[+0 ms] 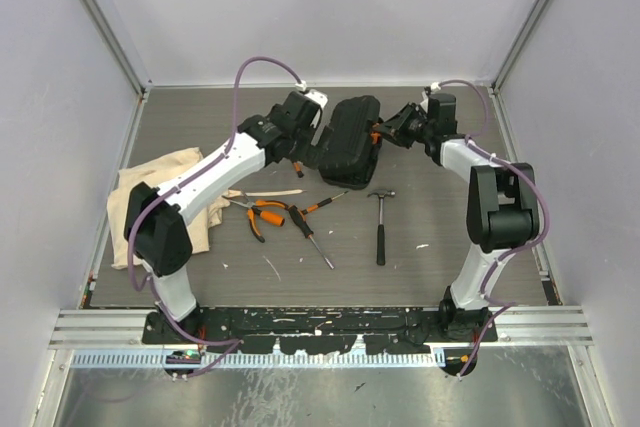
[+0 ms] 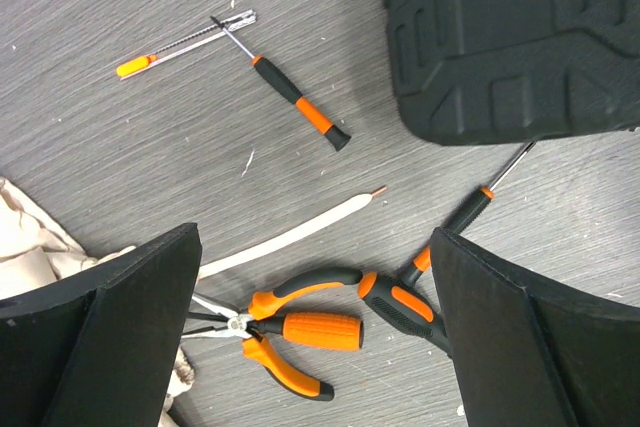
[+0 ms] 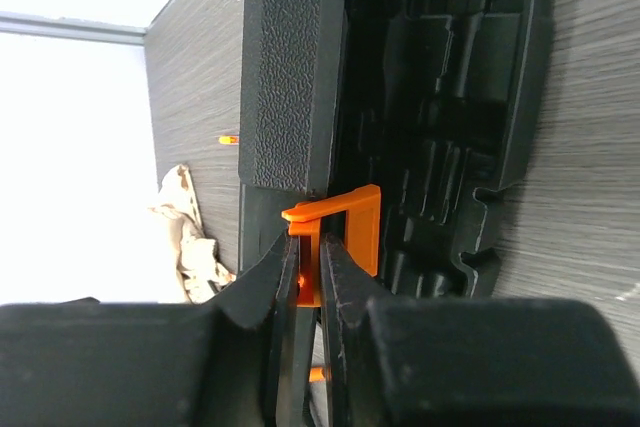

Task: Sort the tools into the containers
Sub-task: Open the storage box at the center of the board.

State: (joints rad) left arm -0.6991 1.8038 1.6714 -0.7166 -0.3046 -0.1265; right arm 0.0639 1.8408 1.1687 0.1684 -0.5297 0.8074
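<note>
The black tool case (image 1: 348, 137) stands at the back middle of the table with its lid (image 3: 290, 67) raised, showing moulded slots (image 3: 440, 117). My right gripper (image 1: 383, 133) (image 3: 308, 267) is shut on the case's orange latch (image 3: 335, 232). My left gripper (image 1: 306, 150) (image 2: 320, 347) hangs open and empty left of the case, above the tools. Below it lie orange-and-black pliers (image 2: 270, 332) (image 1: 262, 215), a black-and-orange screwdriver (image 2: 405, 297), a smaller screwdriver (image 2: 300, 105) and a thin orange-tipped driver (image 2: 165, 52). The hammer (image 1: 380, 222) lies to the right.
The beige cloth bag (image 1: 160, 197) lies crumpled at the left, beside the left arm. A thin pale stick (image 2: 290, 237) (image 1: 270, 193) lies between the pliers and the case. Grey walls with metal rails enclose the table.
</note>
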